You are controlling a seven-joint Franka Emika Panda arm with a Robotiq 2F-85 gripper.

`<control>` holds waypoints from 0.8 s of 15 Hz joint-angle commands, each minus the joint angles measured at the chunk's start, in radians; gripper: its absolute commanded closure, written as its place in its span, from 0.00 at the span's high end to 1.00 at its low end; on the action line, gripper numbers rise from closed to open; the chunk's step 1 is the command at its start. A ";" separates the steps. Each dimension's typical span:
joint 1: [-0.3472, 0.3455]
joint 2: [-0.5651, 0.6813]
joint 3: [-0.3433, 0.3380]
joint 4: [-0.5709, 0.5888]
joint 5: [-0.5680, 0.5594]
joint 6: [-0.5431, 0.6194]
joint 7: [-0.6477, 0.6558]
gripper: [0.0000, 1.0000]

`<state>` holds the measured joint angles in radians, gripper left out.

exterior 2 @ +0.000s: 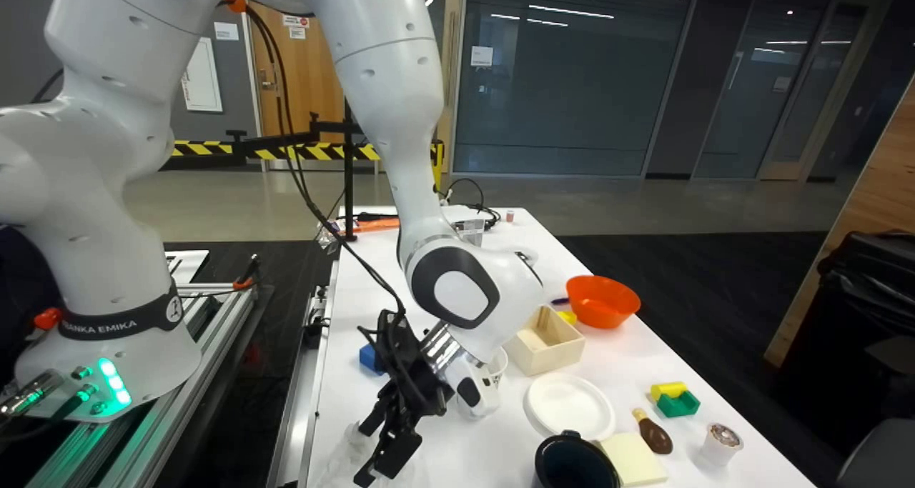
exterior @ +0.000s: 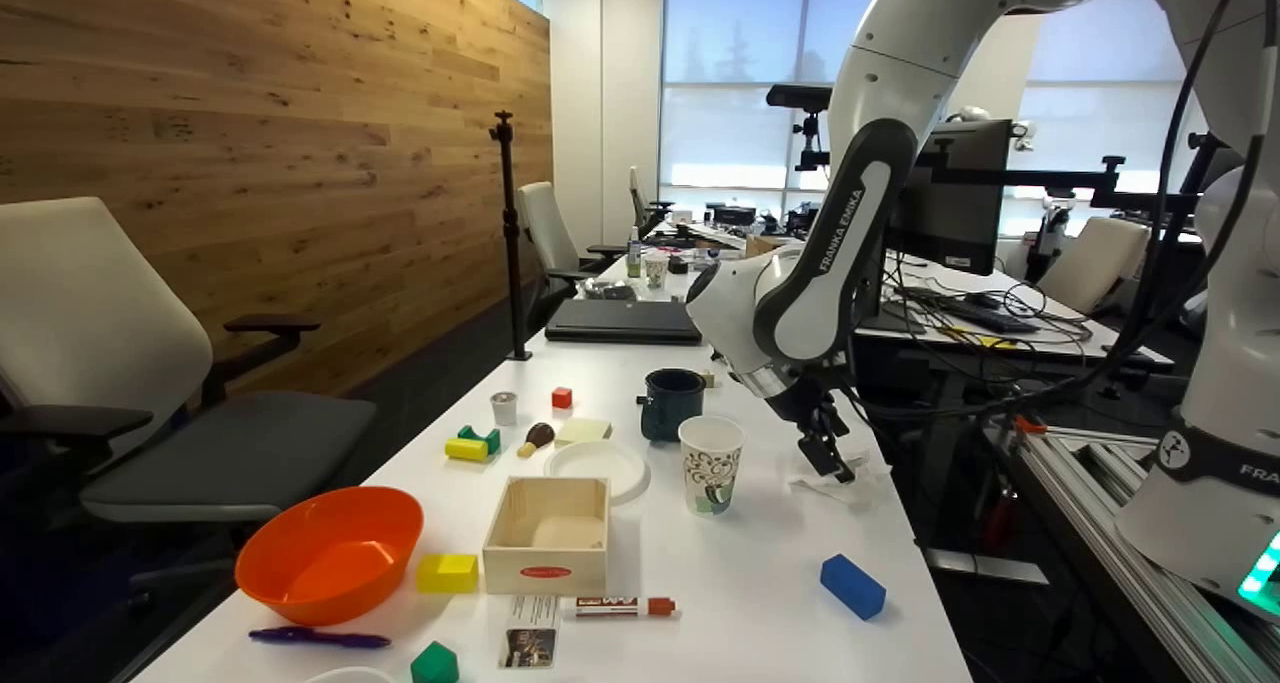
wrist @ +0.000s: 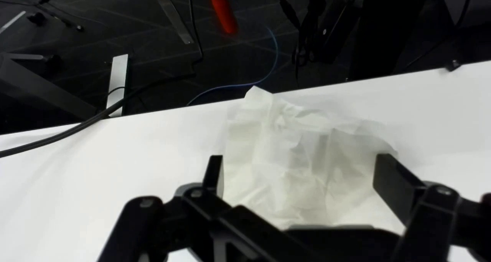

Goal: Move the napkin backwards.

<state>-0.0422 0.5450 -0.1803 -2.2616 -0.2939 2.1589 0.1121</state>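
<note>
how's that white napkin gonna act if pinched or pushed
Probably floppy: the napkin is creased and limp-looking. It should be light, as it looks like thin paper. Pushed, it would likely wrinkle or slide rather than roll, since it lies spread on the white table.

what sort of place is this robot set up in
Probably an office used as a robotics lab: an exterior view shows an office chair beside a long white table, a computer monitor further back, and the robot arm itself.
</note>
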 commanded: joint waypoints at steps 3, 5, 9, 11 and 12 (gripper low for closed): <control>-0.061 -0.135 0.031 -0.131 0.095 0.172 -0.039 1.00; -0.066 -0.162 0.030 -0.154 0.098 0.214 -0.065 1.00; -0.068 -0.194 0.015 -0.198 0.060 0.308 -0.100 1.00; -0.079 -0.205 0.014 -0.216 0.017 0.316 -0.216 1.00; -0.079 -0.205 0.013 -0.215 0.002 0.301 -0.259 1.00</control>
<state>-0.0956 0.3890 -0.1706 -2.4250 -0.2426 2.4435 -0.0199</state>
